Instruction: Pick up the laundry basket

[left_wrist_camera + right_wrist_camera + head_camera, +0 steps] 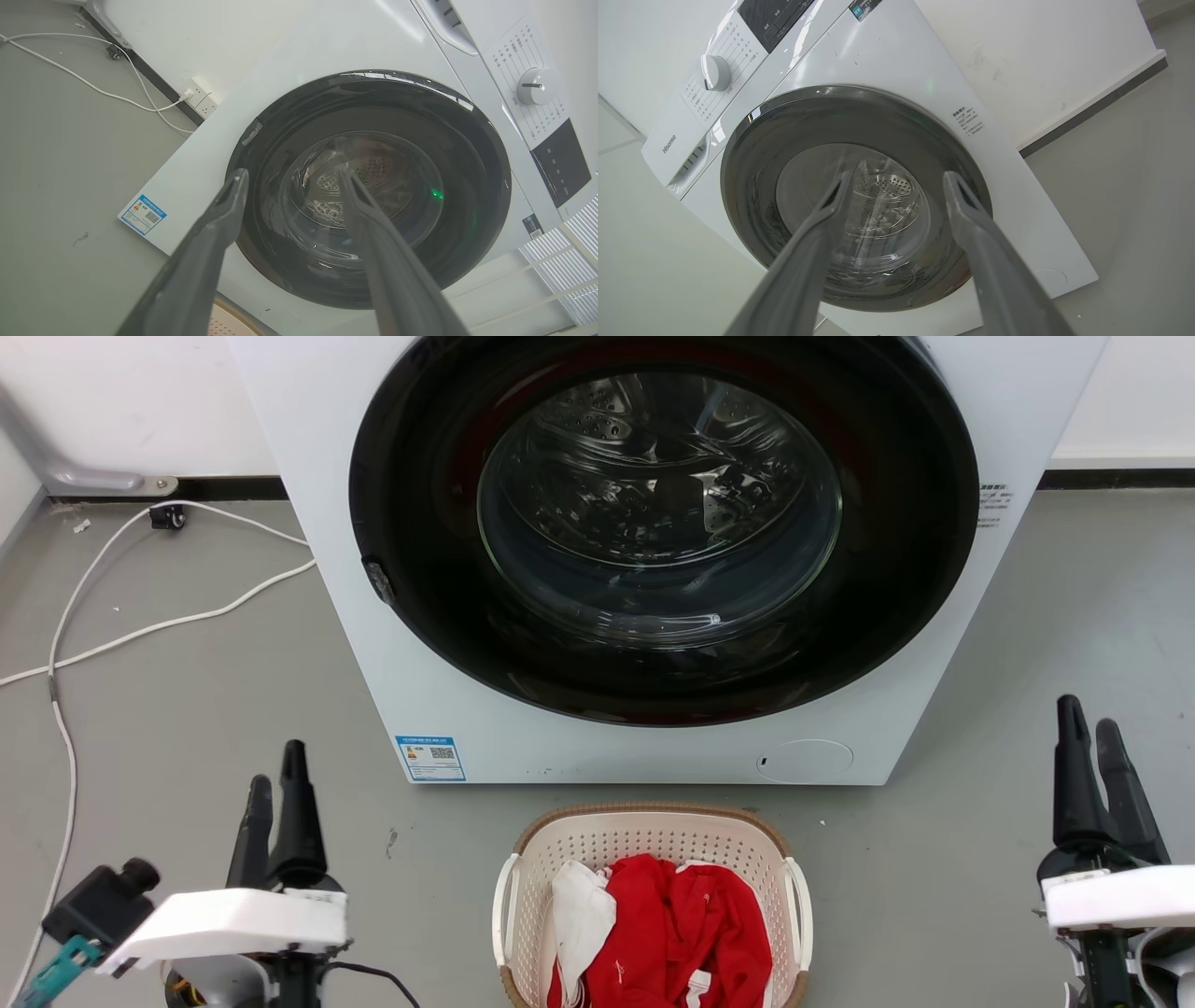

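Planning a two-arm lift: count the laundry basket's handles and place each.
2: left handle on the laundry basket's left side; right handle on its right side. Its near end is cropped.

The head view looks down at the washing machine (560,756); both wrist views share it, looking up from nearby.

Light: bright, even — soft shadows | glare: door glass (653,523) | wrist views: edges bowed
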You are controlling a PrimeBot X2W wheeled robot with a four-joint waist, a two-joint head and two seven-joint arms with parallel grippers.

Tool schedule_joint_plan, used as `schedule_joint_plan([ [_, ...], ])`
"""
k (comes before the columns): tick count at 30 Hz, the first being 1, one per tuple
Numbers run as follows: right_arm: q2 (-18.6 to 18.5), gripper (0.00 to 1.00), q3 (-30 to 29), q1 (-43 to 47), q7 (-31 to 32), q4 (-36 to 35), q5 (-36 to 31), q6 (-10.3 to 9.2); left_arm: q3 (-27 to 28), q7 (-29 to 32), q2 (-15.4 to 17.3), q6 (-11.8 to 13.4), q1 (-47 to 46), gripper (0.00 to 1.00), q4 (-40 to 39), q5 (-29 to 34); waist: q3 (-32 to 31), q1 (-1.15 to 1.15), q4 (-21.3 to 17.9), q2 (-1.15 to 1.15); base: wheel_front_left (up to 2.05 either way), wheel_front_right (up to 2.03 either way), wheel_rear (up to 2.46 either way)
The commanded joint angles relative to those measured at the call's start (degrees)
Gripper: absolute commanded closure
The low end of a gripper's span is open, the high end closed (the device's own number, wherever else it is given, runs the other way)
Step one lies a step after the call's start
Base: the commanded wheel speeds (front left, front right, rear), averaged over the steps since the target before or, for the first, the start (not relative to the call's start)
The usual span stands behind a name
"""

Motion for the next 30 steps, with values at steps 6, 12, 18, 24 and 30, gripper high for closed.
schedule_joint_plan([
  [6,-0.16,0.00,1.30,0.60,-1.43,-3.50,-8.65,0.11,-3.77,-1.55,0.25,0.34,0.55,0.00,-3.23,11.22,0.10,0.00,-0.14,0.00,0.00,0.00,0.00],
  [12,-0.15,0.00,2.03,1.44,-2.47,-4.31,-14.68,0.12,-7.75,-2.54,1.58,1.14,0.91,0.00,-3.69,18.35,0.04,0.00,-0.21,0.00,0.00,0.00,0.00],
  [18,-0.14,0.00,3.36,2.71,-3.76,-4.02,-23.57,0.12,-13.97,-3.83,5.45,6.04,0.83,0.00,-3.66,25.97,-0.13,0.00,-0.25,0.00,0.00,0.00,0.00],
  [24,-0.13,0.00,3.26,3.43,-4.67,-3.43,-27.91,0.12,-19.33,-4.68,8.57,9.76,0.20,0.00,-3.25,29.56,-0.23,0.00,-0.28,0.00,0.00,0.00,0.00],
  [30,-0.13,0.00,3.80,4.43,-5.49,-1.62,-32.02,0.12,-23.00,-5.58,10.29,12.63,-0.07,0.00,-2.31,31.50,-0.40,0.00,-0.30,0.00,0.00,0.00,0.00],
])
